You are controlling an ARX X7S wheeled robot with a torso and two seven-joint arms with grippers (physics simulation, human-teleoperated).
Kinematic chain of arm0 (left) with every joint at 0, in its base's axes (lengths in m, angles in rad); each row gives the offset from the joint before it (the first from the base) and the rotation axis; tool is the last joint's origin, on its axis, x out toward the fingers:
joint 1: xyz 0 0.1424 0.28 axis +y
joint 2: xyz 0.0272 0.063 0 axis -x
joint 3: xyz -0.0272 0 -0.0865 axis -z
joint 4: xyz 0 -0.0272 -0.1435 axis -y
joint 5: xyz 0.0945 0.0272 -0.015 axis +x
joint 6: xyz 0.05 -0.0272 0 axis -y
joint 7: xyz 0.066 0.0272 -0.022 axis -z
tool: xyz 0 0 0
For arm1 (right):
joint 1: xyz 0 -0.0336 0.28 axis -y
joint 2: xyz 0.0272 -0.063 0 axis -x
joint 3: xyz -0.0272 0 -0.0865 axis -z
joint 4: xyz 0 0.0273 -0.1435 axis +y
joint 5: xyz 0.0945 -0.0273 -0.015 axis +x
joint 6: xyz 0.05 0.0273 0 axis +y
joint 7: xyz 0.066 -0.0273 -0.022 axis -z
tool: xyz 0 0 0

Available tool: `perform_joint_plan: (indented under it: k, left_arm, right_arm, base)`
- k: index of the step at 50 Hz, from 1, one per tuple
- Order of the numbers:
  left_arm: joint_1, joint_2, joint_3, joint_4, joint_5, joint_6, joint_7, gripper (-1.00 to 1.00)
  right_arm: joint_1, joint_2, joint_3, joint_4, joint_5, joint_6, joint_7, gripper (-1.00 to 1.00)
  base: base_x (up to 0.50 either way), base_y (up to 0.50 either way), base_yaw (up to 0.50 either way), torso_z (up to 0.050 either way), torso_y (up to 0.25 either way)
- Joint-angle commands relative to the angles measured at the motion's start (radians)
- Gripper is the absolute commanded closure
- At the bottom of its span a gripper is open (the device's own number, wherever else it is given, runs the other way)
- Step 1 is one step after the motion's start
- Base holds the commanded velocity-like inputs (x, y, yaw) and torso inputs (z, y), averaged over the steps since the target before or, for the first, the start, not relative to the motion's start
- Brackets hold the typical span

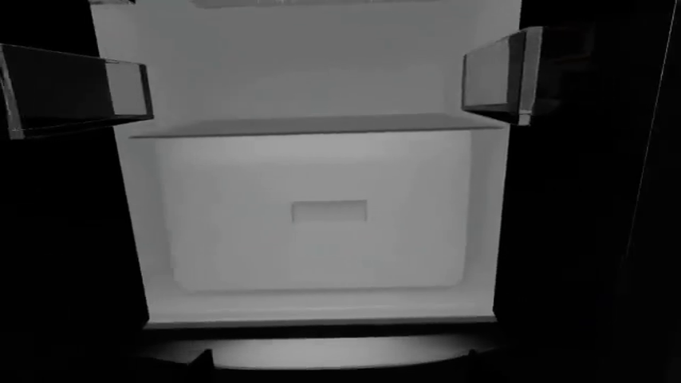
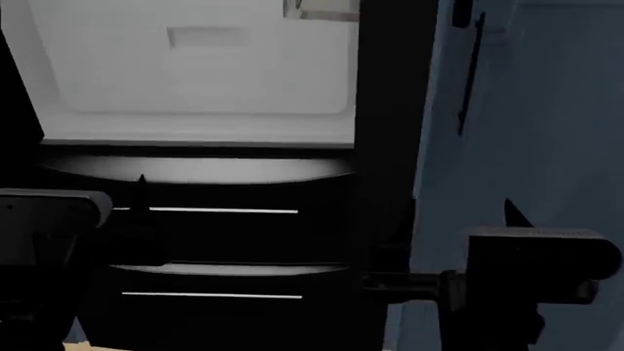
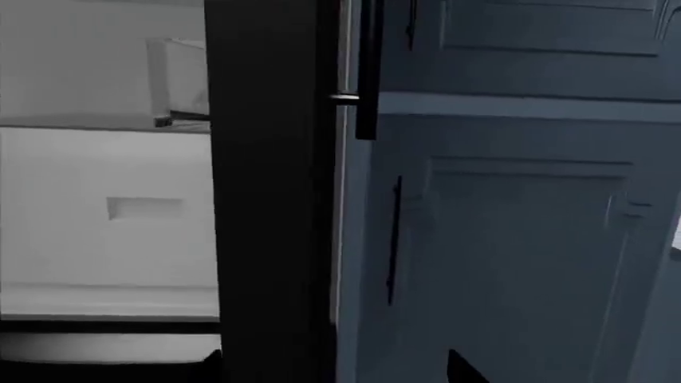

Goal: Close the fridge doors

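Legible text, labels, brands, numbers, signs: none in any view. Fridge doors (image 3: 271, 191): plain glossy black, unmarked. White fridge liner (image 1: 319, 215): one blank recessed rectangle, no lettering. Black drawers (image 2: 210, 241): silver bar handles only. Blue-grey cabinet panels (image 3: 511, 239): unmarked

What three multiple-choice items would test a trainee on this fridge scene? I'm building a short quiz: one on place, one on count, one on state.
1. What stands beside the open right fridge door in the head view?
A. blue-grey cabinet panels
B. a window
C. a stove

2. How many silver bar handles show on the black drawers below the fridge?
A. one
B. two
C. four

3. What state are the fridge doors in?
A. open
B. shut
C. removed

Answers: 1 A, the cabinet panels lie past the door's edge. 2 B, two bars run one above the other. 3 A, the white interior and door bins are exposed.
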Motion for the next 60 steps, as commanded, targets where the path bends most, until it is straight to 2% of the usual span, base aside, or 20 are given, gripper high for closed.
perform_joint_plan:
  k: [1,6,11,12,14,19,25,32,45,50,55,60]
  left_arm:
    - [-0.001,-0.003,-0.007,0.000,-0.020,-0.003,-0.009,-1.00]
    - [-0.002,-0.004,-0.010,0.001,-0.030,-0.006,-0.011,-1.00]
    - [-0.011,0.023,-0.074,-0.013,-0.048,-0.005,-0.067,-1.00]
    - [-0.011,0.063,-0.177,-0.023,-0.041,0.077,-0.160,-1.00]
    - [-0.028,0.056,-0.193,-0.041,-0.053,0.050,-0.169,-1.00]
    - [-0.089,-0.001,-0.258,-0.174,0.008,0.122,-0.239,-1.00]
    - [-0.098,-0.030,-0.340,-0.211,0.030,0.168,-0.311,-1.00]
    - [-0.086,-0.025,-0.342,-0.226,0.030,0.203,-0.320,-1.00]
    - [-0.086,-0.030,-0.330,-0.246,0.030,0.237,-0.322,-1.00]
    - [-0.084,-0.023,-0.354,-0.234,0.006,0.240,-0.330,-1.00]
    - [-0.080,0.003,-0.426,-0.223,-0.016,0.282,-0.390,-1.00]
    - [-0.078,0.000,-0.421,-0.224,-0.012,0.289,-0.398,-1.00]
  right_arm:
    - [-0.011,0.007,0.010,-0.016,0.016,-0.014,0.002,-1.00]
    - [-0.013,0.008,0.014,-0.010,0.023,-0.029,0.001,-1.00]
    - [-0.024,0.000,0.050,0.009,0.023,-0.031,0.034,-1.00]
    - [-0.026,-0.007,0.087,0.034,0.022,-0.057,0.055,-1.00]
    - [-0.025,-0.005,0.094,0.031,0.027,-0.056,0.056,-1.00]
    - [-0.020,0.008,0.092,0.031,0.026,-0.046,0.059,-1.00]
    - [-0.019,0.012,0.107,0.046,0.029,-0.057,0.067,-1.00]
    - [-0.012,0.006,0.143,0.091,0.045,-0.100,0.074,-1.00]
    - [-0.003,0.021,0.114,0.110,0.036,-0.110,0.074,-1.00]
    - [-0.005,0.025,0.107,0.104,0.036,-0.110,0.075,-1.00]
    - [-0.004,0.028,0.103,0.106,0.036,-0.109,0.078,-1.00]
    - [-0.003,0.032,0.096,0.103,0.035,-0.103,0.081,-1.00]
  base:
    - [0.19,-0.45,0.00,0.000,0.000]
    - [0.21,-0.43,0.00,0.000,0.000]
    - [0.36,-0.35,0.00,0.000,0.000]
    - [0.28,-0.10,0.00,0.000,0.000]
    - [0.28,-0.10,0.00,0.000,0.000]
    - [0.26,-0.06,0.00,0.000,0.000]
    - [0.24,-0.04,0.00,0.000,0.000]
    - [0.24,-0.10,0.00,0.000,0.000]
    - [0.31,-0.33,0.00,0.000,0.000]
    - [0.35,-0.08,0.00,0.000,0.000]
    - [0.36,0.00,0.00,0.000,0.000]
    - [0.36,0.00,0.00,0.000,0.000]
